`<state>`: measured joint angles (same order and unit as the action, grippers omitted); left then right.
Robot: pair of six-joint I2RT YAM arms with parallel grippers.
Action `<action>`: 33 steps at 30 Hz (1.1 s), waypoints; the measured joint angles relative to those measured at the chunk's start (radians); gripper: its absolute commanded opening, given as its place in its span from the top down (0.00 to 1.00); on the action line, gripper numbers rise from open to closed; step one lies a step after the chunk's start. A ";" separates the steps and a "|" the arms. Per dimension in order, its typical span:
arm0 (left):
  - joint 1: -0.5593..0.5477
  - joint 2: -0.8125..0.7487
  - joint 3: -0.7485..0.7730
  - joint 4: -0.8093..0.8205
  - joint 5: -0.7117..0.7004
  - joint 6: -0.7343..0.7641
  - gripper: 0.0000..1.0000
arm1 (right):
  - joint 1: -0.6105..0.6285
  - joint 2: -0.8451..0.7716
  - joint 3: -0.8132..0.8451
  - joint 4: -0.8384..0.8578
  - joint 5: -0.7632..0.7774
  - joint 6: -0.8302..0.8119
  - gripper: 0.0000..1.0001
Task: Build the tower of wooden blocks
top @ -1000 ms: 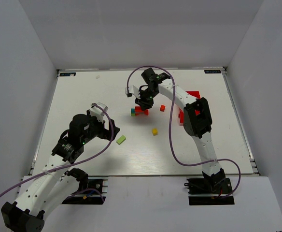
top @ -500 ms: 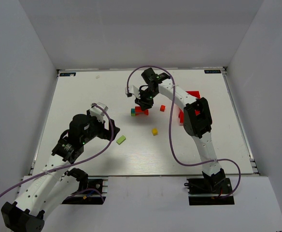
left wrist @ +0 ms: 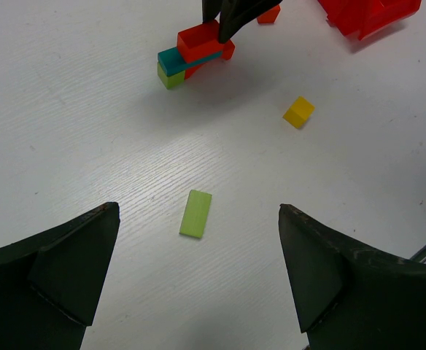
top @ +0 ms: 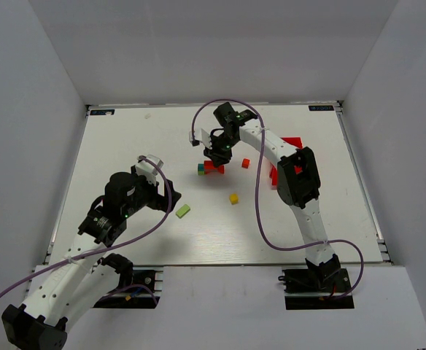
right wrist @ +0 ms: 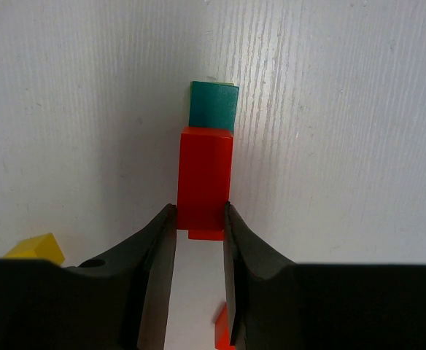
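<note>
Red block [right wrist: 206,175] is getting pinched on both sides by the right pincer [right wrist: 200,211], with the fingers [right wrist: 158,248] clamped on its near end. It sits on top of the wood block tower [left wrist: 191,55], right under that pincer. A teal bar [right wrist: 214,106] pokes out just past the fingertips, and the left wrist view shows a lime green cube [left wrist: 171,75] under the teal one's end.

Over on the other side, the left pincer [left wrist: 197,210] is spread wide and holds nothing. A loose lime green bar [top: 182,211] lies flat on the table [top: 125,138] between its fingers. A yellow cube [left wrist: 298,111] sits ahead of its right finger, with the tower farther ahead. The red bin [left wrist: 370,13] is way off ahead and to that pincer's right.
</note>
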<state>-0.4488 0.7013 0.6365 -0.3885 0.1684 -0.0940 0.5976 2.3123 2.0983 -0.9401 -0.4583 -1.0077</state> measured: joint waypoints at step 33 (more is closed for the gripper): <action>0.000 0.000 0.000 0.000 0.000 0.000 0.00 | -0.001 0.000 0.000 0.006 0.000 0.002 0.10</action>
<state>-0.4488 0.7013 0.6365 -0.3885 0.1684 -0.0944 0.5964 2.3123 2.0979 -0.9337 -0.4580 -1.0058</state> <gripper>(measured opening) 0.997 0.901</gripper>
